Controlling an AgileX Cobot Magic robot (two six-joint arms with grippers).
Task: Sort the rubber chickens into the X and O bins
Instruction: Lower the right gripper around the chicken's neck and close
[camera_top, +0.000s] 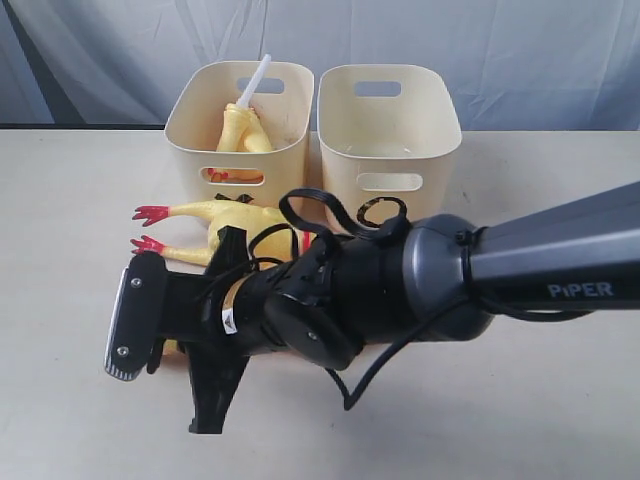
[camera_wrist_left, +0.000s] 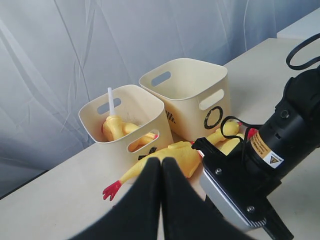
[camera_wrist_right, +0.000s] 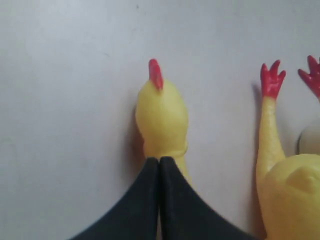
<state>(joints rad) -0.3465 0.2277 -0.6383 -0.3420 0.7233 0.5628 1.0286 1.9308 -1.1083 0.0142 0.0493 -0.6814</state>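
R gripper (camera_wrist_right: 159, 161) fingers pressed together, empty, tips at small chicken (camera_wrist_right: 162, 117) on table (camera_wrist_right: 60, 75): long axis in line w/ fingers, comb pointing away from them. L gripper (camera_wrist_left: 161, 167) likewise closed, empty. Large chicken (camera_top: 215, 215) lies before bins (camera_top: 190, 150), feet left in ext. view.

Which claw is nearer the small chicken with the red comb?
Right. The right gripper is directly over the small chicken; the left gripper hangs back, apart from it.
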